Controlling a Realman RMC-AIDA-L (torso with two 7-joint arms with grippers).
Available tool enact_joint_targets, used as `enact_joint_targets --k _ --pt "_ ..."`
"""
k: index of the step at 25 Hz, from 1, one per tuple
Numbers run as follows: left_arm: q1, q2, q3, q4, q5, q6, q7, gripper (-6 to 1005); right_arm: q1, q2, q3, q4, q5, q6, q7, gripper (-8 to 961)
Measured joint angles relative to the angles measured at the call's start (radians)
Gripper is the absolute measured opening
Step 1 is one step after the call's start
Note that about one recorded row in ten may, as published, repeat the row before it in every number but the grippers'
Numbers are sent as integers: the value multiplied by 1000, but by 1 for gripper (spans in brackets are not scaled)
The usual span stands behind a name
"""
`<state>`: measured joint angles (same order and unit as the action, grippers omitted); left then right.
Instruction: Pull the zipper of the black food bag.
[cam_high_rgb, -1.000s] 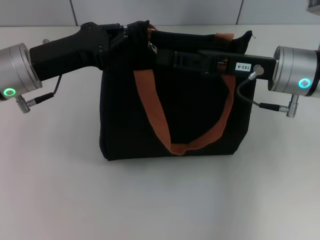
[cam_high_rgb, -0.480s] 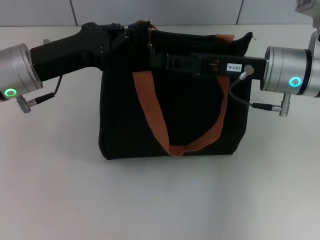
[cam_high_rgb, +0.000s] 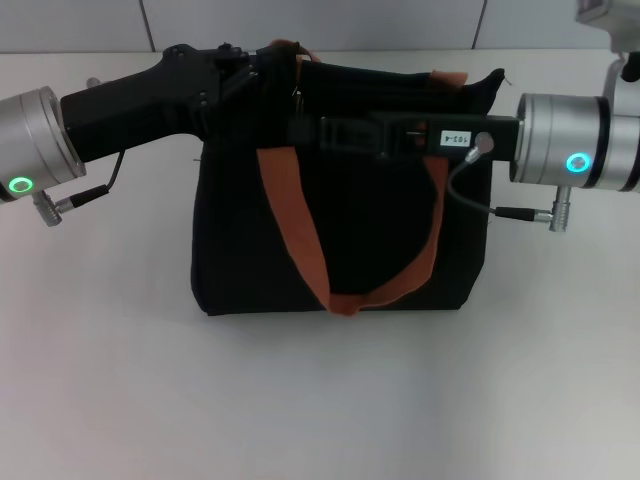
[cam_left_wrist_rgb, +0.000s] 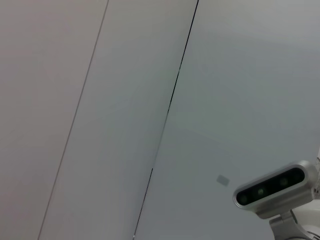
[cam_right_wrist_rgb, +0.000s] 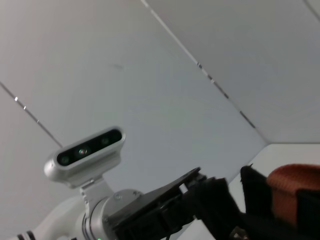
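Observation:
The black food bag (cam_high_rgb: 360, 220) stands upright mid-table, with rust-orange straps (cam_high_rgb: 300, 230) hanging down its front. My left gripper (cam_high_rgb: 275, 70) reaches in from the left and is shut on the bag's top left corner. It also shows in the right wrist view (cam_right_wrist_rgb: 210, 200), pressed against black fabric beside an orange strap (cam_right_wrist_rgb: 292, 182). My right gripper (cam_high_rgb: 298, 128) stretches in from the right along the bag's top, its tip near the left end. A small silver glint, seemingly the zipper (cam_high_rgb: 297, 97), sits just beyond that tip.
The bag rests on a white table (cam_high_rgb: 320, 400), with a pale panelled wall behind. A grey cable (cam_high_rgb: 470, 190) loops under my right wrist, close to the bag's right side. The left wrist view shows only the wall and the right arm's camera (cam_left_wrist_rgb: 272, 187).
My right gripper has slid left along the bag's top, towards the left corner. The bag has shifted slightly left. My left arm has not moved.

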<state>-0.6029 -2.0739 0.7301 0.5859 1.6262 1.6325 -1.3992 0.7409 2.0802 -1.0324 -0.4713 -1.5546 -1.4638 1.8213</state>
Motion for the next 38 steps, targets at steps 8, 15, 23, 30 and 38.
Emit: enact_joint_targets --k 8,15,23,30,38 --pt "5 1 0 0 0 0 0 23 4 1 -10 -2 4 16 2 368" --pt "3 2 0 0 0 -1 0 23 6 2 -17 -7 8 3 1 367" --pt "0 2 0 -1 -1 -7 -1 24 -6 1 -5 -13 11 -35 -15 368" --pt "-1 2 0 0 -1 -12 0 24 -7 3 -5 -7 15 19 -12 368" --pt "-2 2 0 0 -1 -18 0 24 -7 3 -2 -8 25 16 -12 362"
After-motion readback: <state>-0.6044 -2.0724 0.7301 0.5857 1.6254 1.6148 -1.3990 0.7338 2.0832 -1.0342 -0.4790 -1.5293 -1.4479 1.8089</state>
